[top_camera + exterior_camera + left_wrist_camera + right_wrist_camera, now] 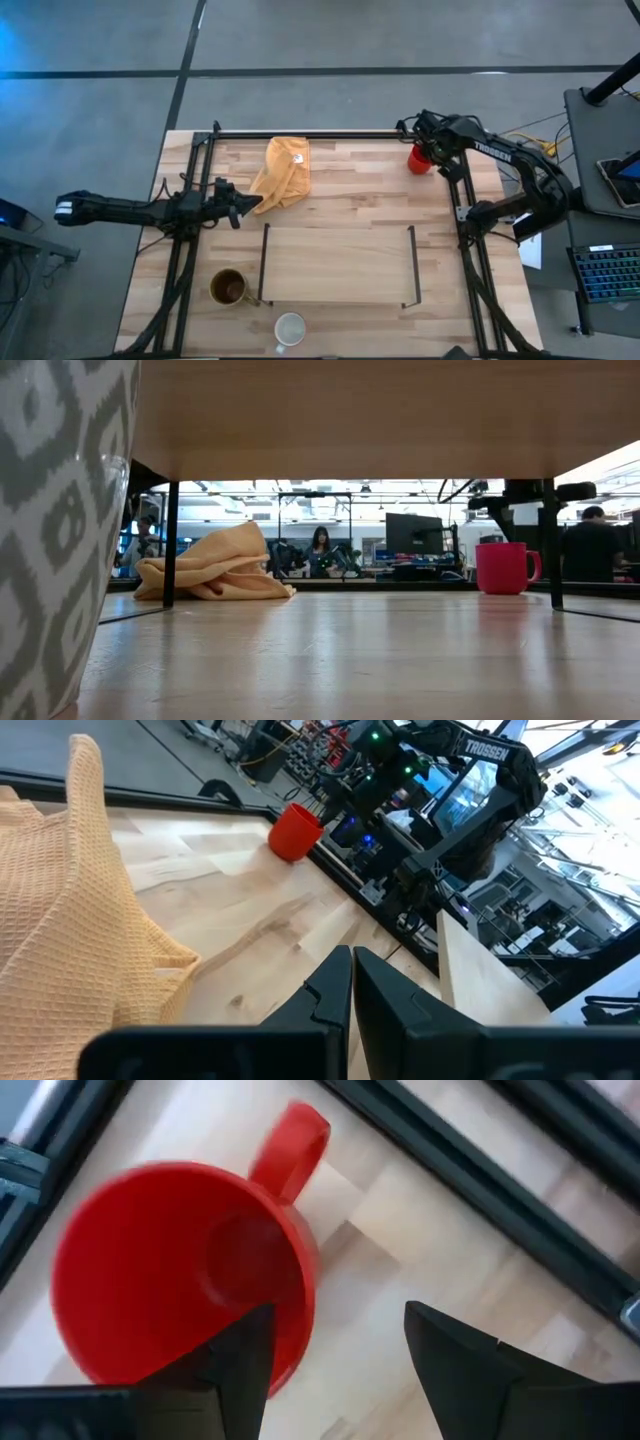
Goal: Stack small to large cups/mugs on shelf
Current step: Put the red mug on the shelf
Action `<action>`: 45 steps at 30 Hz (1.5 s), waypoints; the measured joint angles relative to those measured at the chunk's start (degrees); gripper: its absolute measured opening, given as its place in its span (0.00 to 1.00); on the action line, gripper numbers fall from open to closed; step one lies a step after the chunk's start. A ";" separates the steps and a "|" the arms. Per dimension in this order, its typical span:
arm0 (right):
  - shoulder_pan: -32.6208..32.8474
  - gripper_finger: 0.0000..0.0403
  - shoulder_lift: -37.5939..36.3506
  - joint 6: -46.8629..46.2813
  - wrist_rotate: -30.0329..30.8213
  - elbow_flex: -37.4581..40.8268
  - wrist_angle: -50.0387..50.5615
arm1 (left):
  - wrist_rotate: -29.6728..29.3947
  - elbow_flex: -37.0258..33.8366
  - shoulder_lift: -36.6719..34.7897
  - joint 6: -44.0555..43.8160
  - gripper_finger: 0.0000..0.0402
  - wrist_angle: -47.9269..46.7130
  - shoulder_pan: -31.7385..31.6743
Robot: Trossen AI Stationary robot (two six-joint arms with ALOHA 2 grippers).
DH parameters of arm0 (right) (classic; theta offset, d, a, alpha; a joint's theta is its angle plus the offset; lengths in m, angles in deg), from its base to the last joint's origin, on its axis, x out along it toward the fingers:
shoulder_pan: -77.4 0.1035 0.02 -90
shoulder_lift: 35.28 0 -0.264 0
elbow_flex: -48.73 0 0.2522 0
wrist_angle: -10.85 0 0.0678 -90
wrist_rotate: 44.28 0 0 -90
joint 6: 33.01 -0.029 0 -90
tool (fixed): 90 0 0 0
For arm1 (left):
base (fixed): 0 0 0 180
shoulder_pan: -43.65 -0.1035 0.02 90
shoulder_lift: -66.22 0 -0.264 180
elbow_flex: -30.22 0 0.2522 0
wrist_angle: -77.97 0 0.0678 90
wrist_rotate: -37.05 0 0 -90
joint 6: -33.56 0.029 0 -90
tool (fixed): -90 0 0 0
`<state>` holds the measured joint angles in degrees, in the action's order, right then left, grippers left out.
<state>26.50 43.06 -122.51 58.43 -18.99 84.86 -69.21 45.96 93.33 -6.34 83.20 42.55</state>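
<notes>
The small red mug [417, 158] stands upright on its base at the table's far right, its handle [292, 1142] sticking out sideways. My right gripper [338, 1308] is open just above it. One finger is over the mug's opening and the other is outside its wall. In the low view the mug [505, 568] stands clear below the gripper. The brown-gold mug [228, 287] and the white mug [290, 328] stand near the front edge. The shelf [338, 265] stands at the table's middle on its black end rails. My left gripper [255, 203] is shut and empty beside the yellow cloth.
The yellow-orange cloth [284, 172] lies crumpled at the far middle, just right of my left gripper. A black frame [300, 133] runs along the table's far and side edges, close behind the red mug. People sit in the room beyond the table [320, 550].
</notes>
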 joint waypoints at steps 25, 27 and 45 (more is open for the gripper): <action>-0.11 0.05 2.39 10.26 3.92 0.40 -1.05 | -0.01 0.00 0.25 -0.22 0.00 -0.01 0.00; 0.01 0.03 2.31 12.29 3.63 0.40 -0.81 | -0.01 0.00 0.25 -0.22 0.00 0.01 -0.02; 24.22 0.02 -6.62 24.17 1.31 -21.15 17.23 | -0.01 0.00 0.07 -0.22 0.00 0.06 -0.02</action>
<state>50.73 36.44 -98.34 59.74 -40.14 102.08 -69.22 45.96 93.40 -6.56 83.25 42.53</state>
